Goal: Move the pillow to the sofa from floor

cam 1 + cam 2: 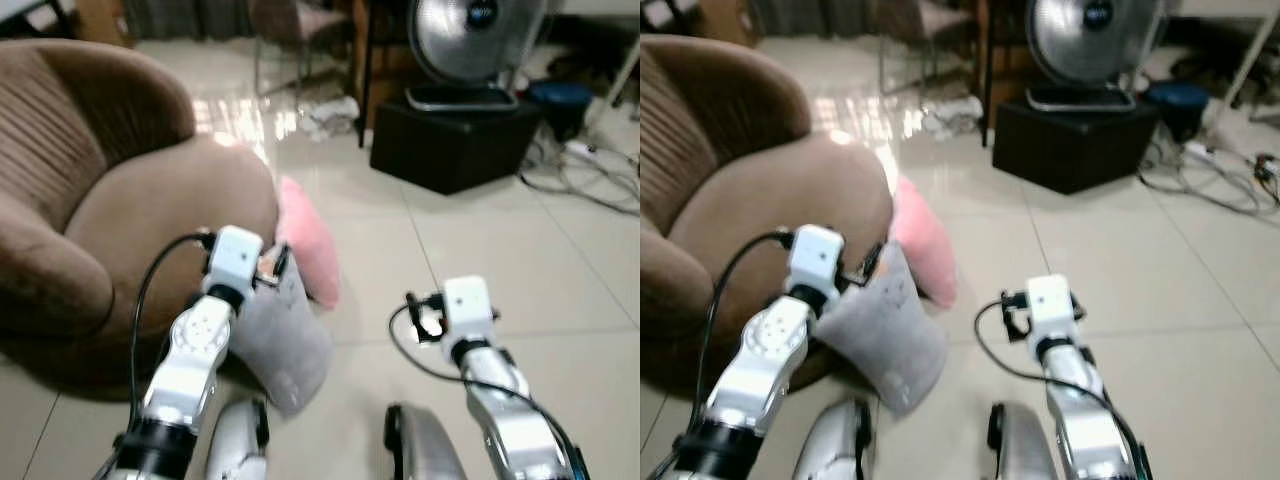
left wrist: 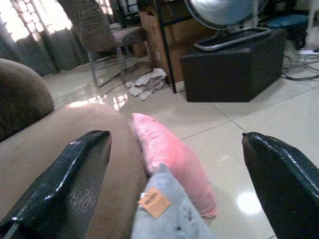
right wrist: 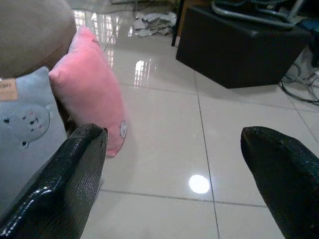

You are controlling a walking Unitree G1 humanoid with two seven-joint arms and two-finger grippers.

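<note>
At the centre of the frame, a grey pillow [image 1: 285, 335] stands on the floor [image 1: 560, 290], leaning against the brown sofa [image 1: 130, 210], with a pink pillow [image 1: 308, 250] just behind it, also propped on the sofa's front. The left end effector [image 2: 174, 189] hovers right over the grey pillow's top edge, fingers spread wide and holding nothing, apparently lined up to straddle it. The right end effector [image 3: 172, 184], equally wide open and empty, hangs over bare tile at lower right, probably waiting to assist.
</note>
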